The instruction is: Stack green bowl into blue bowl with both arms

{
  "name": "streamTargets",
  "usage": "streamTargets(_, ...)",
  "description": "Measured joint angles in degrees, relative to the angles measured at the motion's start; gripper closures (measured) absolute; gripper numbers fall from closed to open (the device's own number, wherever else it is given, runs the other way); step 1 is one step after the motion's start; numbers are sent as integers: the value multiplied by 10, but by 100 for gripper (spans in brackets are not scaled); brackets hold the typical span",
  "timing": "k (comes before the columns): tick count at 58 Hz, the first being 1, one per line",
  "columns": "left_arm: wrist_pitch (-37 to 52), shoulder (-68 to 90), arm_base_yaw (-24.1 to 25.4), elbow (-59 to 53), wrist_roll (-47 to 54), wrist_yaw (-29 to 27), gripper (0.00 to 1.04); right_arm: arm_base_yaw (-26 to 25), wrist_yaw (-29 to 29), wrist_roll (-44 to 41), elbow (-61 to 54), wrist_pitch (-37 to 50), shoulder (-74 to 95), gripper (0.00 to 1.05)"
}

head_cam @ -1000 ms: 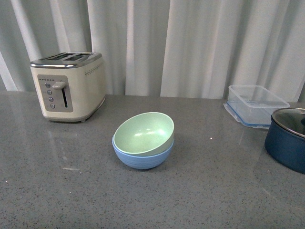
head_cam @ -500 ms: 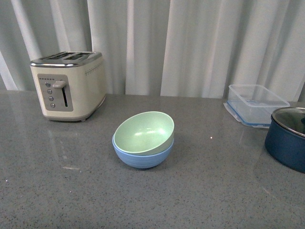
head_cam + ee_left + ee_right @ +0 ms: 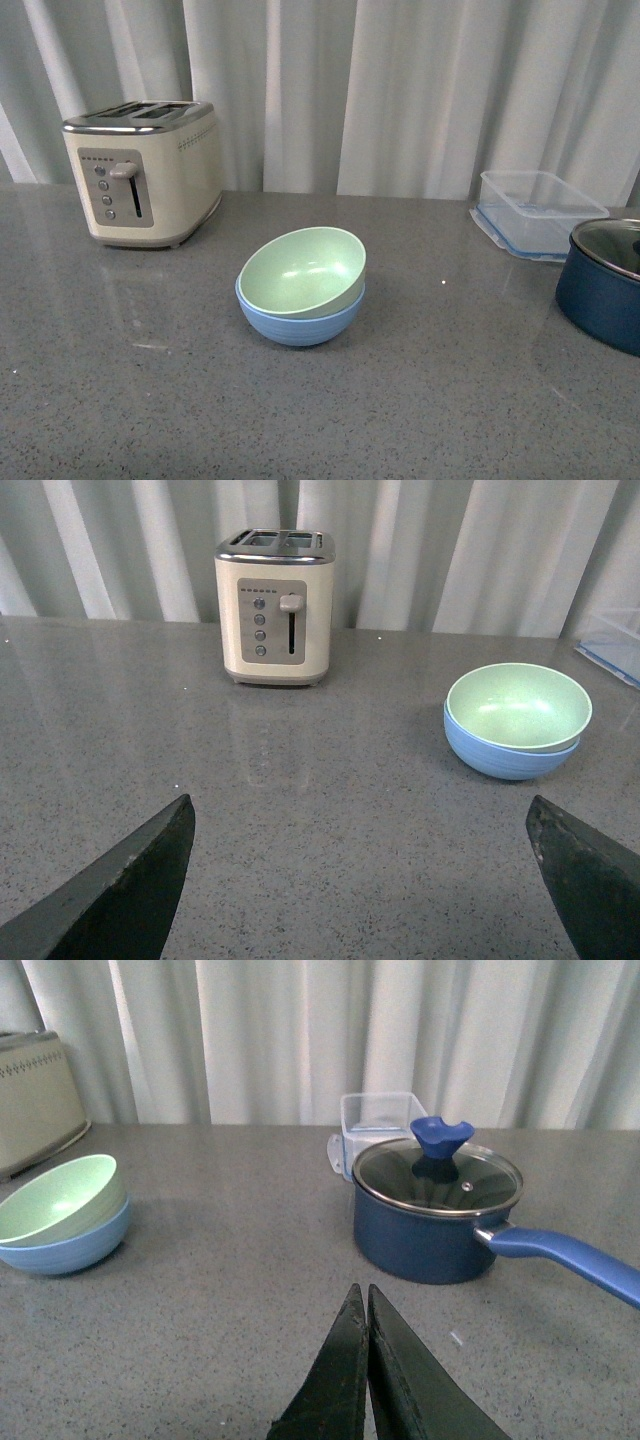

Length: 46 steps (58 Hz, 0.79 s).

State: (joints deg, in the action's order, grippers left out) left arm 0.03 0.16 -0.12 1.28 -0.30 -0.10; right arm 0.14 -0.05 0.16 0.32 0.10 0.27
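Observation:
The pale green bowl (image 3: 303, 273) rests nested, slightly tilted, inside the light blue bowl (image 3: 300, 320) in the middle of the grey counter. Both also show in the left wrist view, green bowl (image 3: 518, 705) in blue bowl (image 3: 505, 760), and in the right wrist view, green bowl (image 3: 58, 1199) in blue bowl (image 3: 68, 1245). My left gripper (image 3: 360, 820) is open, its fingers wide apart over bare counter, well short of the bowls. My right gripper (image 3: 363, 1295) is shut with nothing in it, apart from the bowls. Neither arm appears in the front view.
A cream toaster (image 3: 143, 171) stands at the back left. At the right sit a clear plastic container (image 3: 537, 213) and a dark navy lidded pot (image 3: 604, 283); its blue handle (image 3: 565, 1260) points off to the right in the right wrist view. White curtains hang behind the counter.
The bowls stay nested and still. The front view has shifted slightly, so everything sits a little higher in frame than before.

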Motion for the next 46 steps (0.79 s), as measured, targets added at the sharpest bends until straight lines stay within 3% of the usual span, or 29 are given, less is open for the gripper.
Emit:
streamTargets(5,0,0,0,0,0,0,7,0,0,0,0,0,0,93)
streamTargets(34,0,0,0,0,0,0,7,0,0,0,0,0,0,8)
streamTargets(46,0,0,0,0,0,0,7,0,0,0,0,0,0,10)
